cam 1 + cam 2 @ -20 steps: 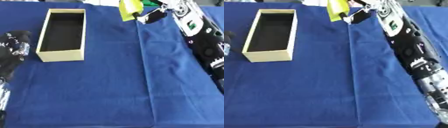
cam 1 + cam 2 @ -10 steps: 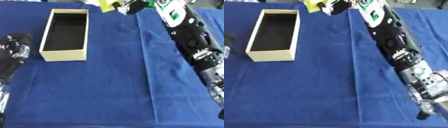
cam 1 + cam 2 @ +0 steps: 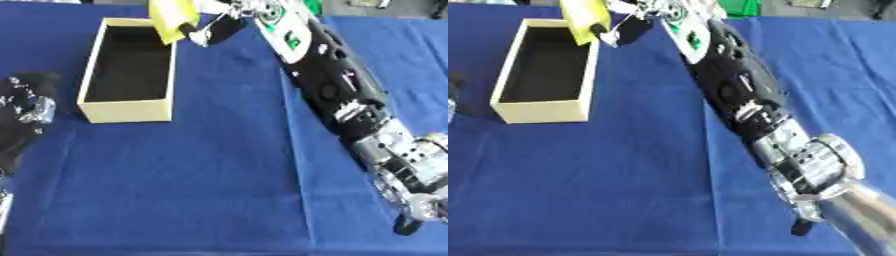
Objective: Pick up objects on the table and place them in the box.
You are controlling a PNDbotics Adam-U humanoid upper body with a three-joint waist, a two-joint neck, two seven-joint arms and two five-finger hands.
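Yellow object (image 3: 171, 19) held aloft at far right corner of box (image 3: 128, 107), lower end overlapping the rim from this angle; exact height above rim hard to judge. Pinched in right hand (image 3: 220, 22), fingers curled round it, arm stretched across blue-covered counter (image 3: 192, 190) from lower right. Box interior dark, looks empty. Left hand (image 3: 26, 102) idle at left edge beside box, fingers hard to make out, state can't tell. Step in hand: transport, near the drop. Next: shift left over the opening, lower, release. Risk: catching on the right wall and tipping outside.
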